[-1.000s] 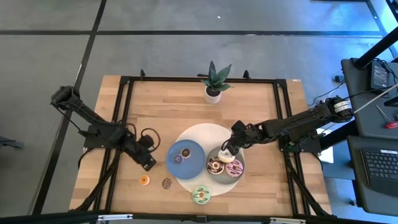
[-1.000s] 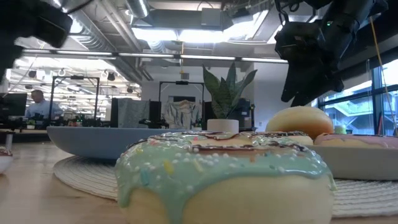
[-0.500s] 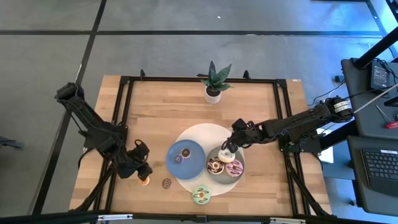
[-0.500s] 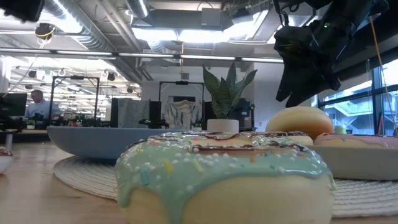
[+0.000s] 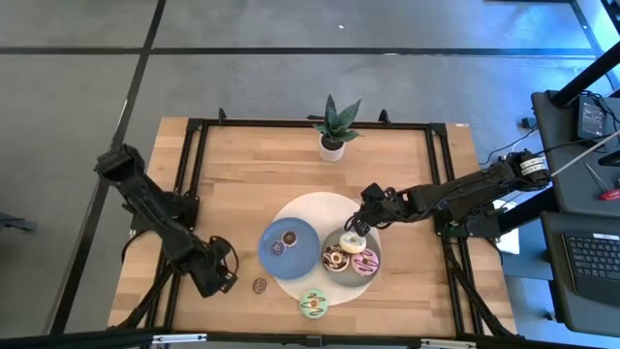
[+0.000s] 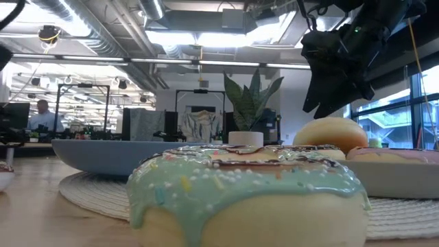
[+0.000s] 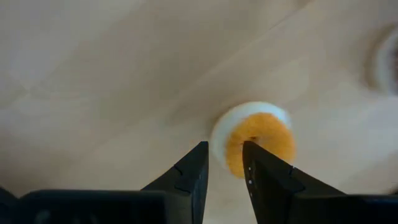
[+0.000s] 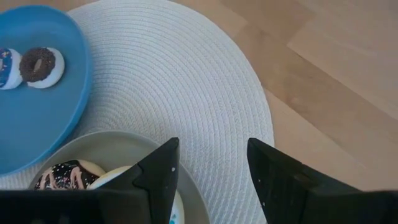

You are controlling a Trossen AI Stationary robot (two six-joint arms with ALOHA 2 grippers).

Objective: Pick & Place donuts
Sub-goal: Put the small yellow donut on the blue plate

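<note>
The orange mini ring [image 7: 261, 142] lies flat on the tabletop [image 5: 242, 165] at seven o'clock, directly beneath the left tool [image 7: 225, 163], whose narrowly parted fingers straddle its rim, gripping nothing. Right tool [image 8: 211, 165], partly open and empty, hovers over the grey plate [image 5: 376, 246]. I count three donuts there, one green [image 5: 313, 304] apart.

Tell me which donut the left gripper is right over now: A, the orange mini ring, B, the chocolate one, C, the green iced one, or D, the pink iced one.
A: the left wrist view shows the left gripper with its narrowly parted fingers framing the orange mini ring on bare wood.
</note>
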